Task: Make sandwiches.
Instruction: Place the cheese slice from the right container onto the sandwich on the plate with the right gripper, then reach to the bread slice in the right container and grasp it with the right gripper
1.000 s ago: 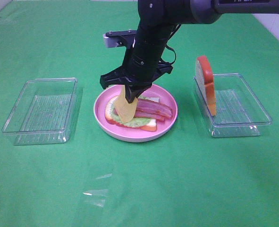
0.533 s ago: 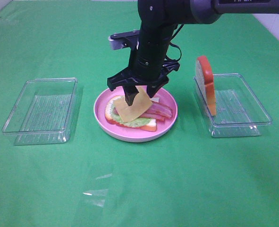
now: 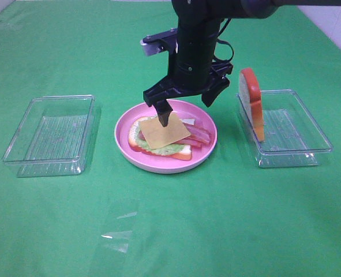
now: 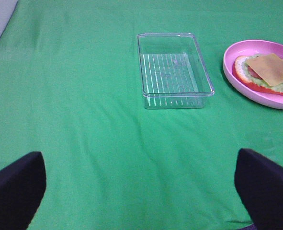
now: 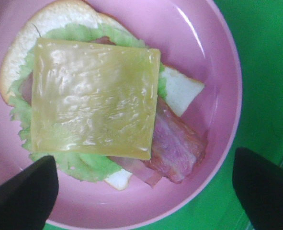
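A: What sort of place is this?

B: A staged robot test bench, not a kitchen. A plain green cloth (image 3: 228,231) covers the whole desk.

A: What else shows it?

B: Below the right gripper (image 3: 187,107) sits toy food on a pink plate (image 3: 208,153), with clear plastic trays (image 3: 20,158) on either side.

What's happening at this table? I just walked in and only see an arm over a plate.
The robot is building a toy sandwich. The right gripper hangs open just above the pink plate, with the cheese slice lying flat on the stack of bacon, lettuce and bottom bread slice. The second bread slice stands on edge against the right clear tray. The left gripper is open and idle high above the table, away from the empty left tray.
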`<state>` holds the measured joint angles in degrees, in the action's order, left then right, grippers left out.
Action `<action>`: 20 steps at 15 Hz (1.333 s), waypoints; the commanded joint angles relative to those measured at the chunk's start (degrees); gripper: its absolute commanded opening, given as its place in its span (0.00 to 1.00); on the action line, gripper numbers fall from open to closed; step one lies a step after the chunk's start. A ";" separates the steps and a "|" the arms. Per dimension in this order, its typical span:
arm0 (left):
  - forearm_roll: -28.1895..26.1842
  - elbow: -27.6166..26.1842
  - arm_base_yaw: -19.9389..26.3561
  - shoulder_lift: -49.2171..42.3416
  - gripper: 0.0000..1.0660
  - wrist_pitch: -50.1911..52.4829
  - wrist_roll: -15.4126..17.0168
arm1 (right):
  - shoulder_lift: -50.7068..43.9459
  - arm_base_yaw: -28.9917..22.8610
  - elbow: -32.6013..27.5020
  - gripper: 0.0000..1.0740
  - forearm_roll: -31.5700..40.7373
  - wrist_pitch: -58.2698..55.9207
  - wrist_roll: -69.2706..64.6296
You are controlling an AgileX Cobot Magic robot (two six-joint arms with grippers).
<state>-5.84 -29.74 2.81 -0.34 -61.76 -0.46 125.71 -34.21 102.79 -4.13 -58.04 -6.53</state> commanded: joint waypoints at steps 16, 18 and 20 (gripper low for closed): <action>-0.52 0.11 0.11 -0.86 0.95 0.23 -0.11 | -14.32 15.87 14.67 0.90 -4.47 -15.58 3.50; -0.52 0.11 0.11 -0.86 0.95 0.23 -0.11 | -14.32 17.82 14.55 0.90 -3.15 -15.24 3.50; -0.52 0.11 0.11 -0.86 0.95 0.23 -0.11 | -14.32 18.16 14.55 0.90 -3.09 -14.55 3.55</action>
<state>-5.84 -29.74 2.81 -0.34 -61.76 -0.46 111.61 -16.33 117.28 -7.39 -70.02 -3.44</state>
